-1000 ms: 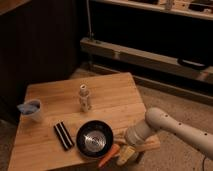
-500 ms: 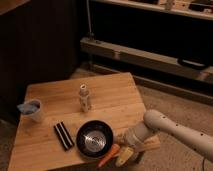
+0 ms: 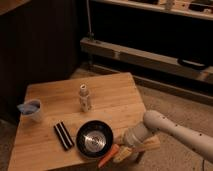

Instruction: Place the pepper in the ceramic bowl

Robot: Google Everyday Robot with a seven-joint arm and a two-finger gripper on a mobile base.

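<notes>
The ceramic bowl (image 3: 95, 139), black with a glossy grey ringed inside, sits near the front edge of the wooden table (image 3: 107, 97). The orange-red pepper (image 3: 108, 156) lies slanted at the table's front edge, just right of and below the bowl's rim, outside the bowl. My gripper (image 3: 121, 151) reaches in from the right on a pale arm (image 3: 170, 129) and sits right at the pepper's upper end. Whether it touches the pepper I cannot make out.
A black striped block (image 3: 63, 135) lies left of the bowl. A white cup (image 3: 31, 110) stands at the table's left edge and a small white bottle (image 3: 84, 98) near the middle. Dark shelving (image 3: 150, 52) runs behind the table.
My gripper has crept slightly down and left, closer to the pepper's end. The pepper, the bowl and the other things have stayed where they were.
</notes>
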